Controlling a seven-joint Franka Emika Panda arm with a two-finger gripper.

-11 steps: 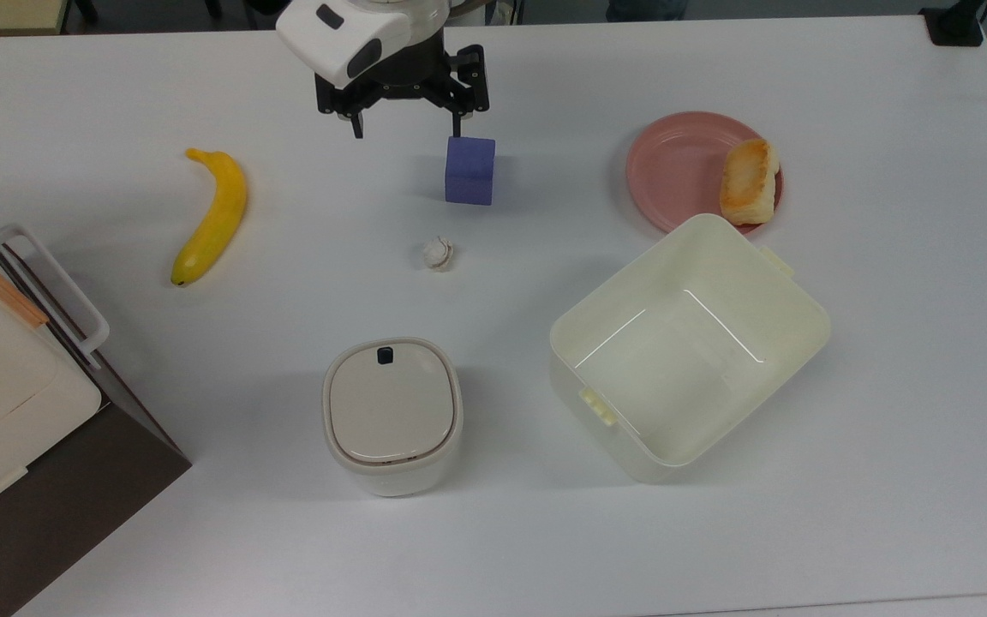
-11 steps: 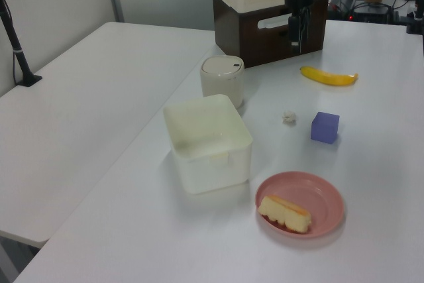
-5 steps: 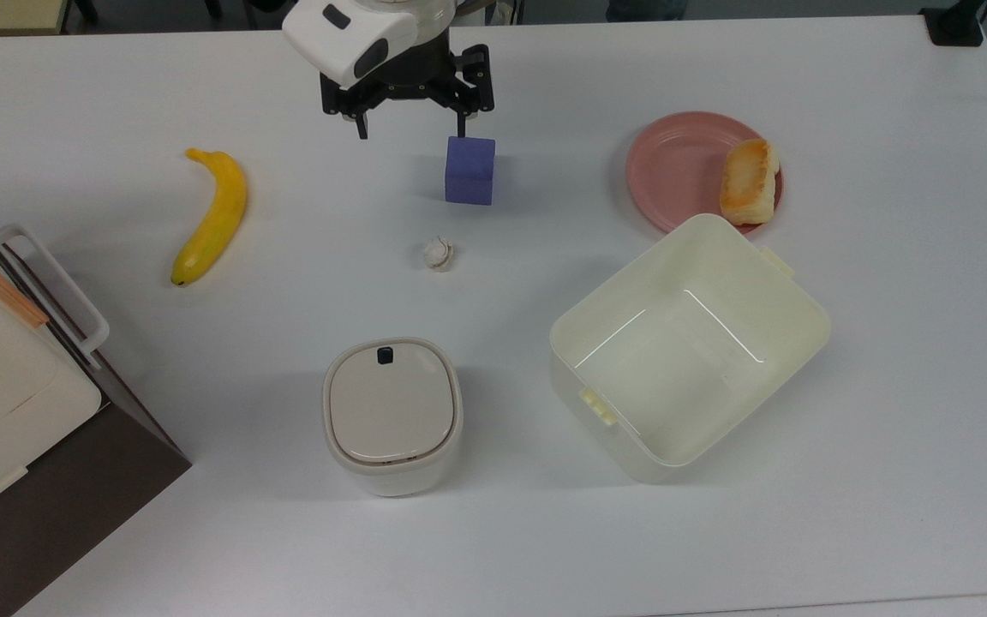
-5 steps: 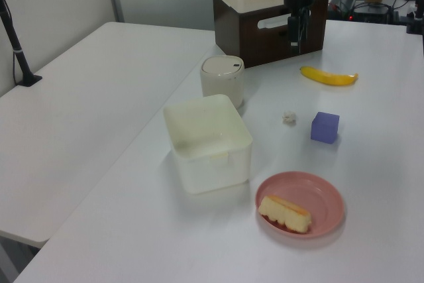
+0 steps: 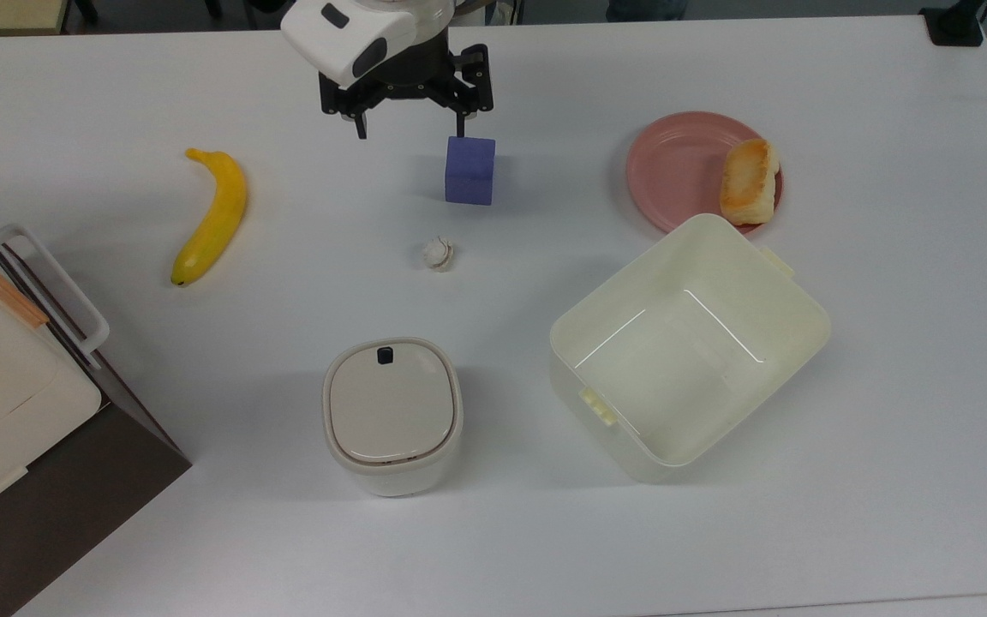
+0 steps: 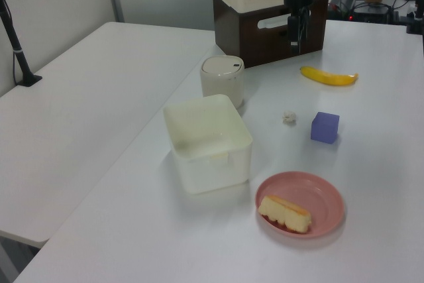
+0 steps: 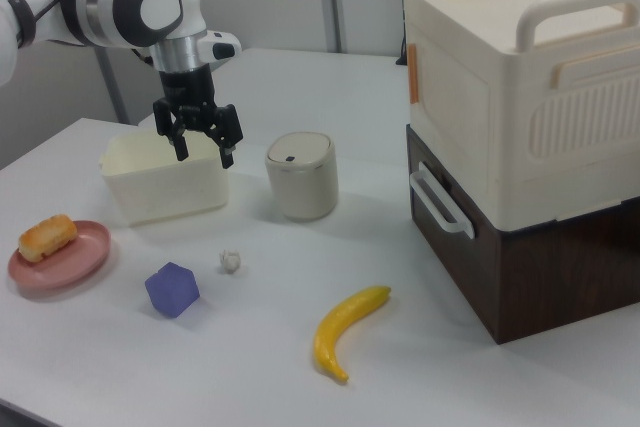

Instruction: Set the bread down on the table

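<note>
Bread (image 5: 749,182) lying on the pink plate (image 5: 678,167) at the top view's right, just beyond the cream tub (image 5: 689,344); gripper (image 5: 408,130) hanging empty above the table (image 5: 545,531), fingers spread apart, beside the purple block (image 5: 469,170), well apart from the bread

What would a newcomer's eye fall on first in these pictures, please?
Likely the yellow banana at the top view's left and the bread on the pink plate's edge at the top view's right. Between them, the gripper hangs open above the white table, beside a purple block.
</note>
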